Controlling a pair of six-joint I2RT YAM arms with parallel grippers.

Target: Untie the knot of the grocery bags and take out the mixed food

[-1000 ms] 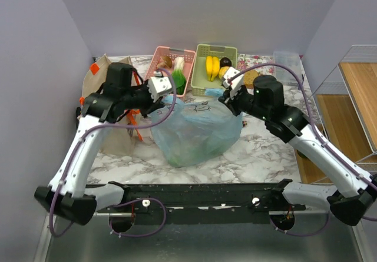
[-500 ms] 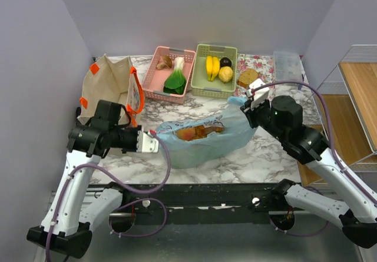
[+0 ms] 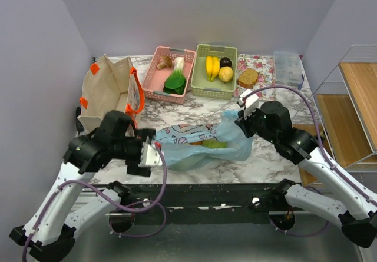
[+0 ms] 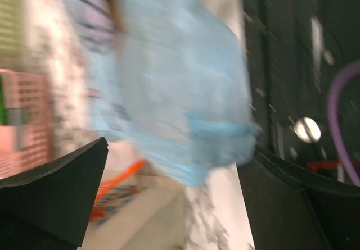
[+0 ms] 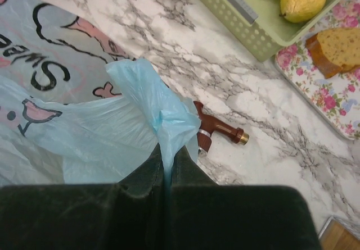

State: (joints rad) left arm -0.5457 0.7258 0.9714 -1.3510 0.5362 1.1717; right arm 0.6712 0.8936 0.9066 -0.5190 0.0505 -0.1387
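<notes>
- Top view: the left arm is folded low, the left claw [image 3: 152, 154] spread wide at the light blue bag's [image 3: 232, 138] left end. The right claw [image 3: 240, 122] pinches its right end, with food [image 3: 203, 145] inside.
- Left wrist view, blurred: the bag [image 4: 169, 92] lies ungripped between the open fingers [image 4: 56, 194], with the black rail [image 4: 281, 48] to the right.
- Right wrist view: the claw [image 5: 167, 154] is clamped on the bag's handle [image 5: 163, 115]. Bare marble table [image 5: 270, 109] lies ahead, the green basket [image 5: 242, 19] beyond.

Bystanders along the back of the marble table [image 3: 206, 106]

A beige canvas tote [image 3: 106, 88] with orange handles stands at upper left. Right of it, a pink basket [image 3: 175, 50] holds a leafy green [image 3: 175, 80], and a green basket [image 3: 217, 47] holds bananas [image 3: 211, 67] and a yellow fruit [image 3: 225, 73]. A bread slice [image 3: 248, 77] lies on a floral tray [image 3: 263, 68], with a clear box [image 3: 287, 68] beside it. A wire rack [image 3: 353, 91] fills the right edge.
</notes>
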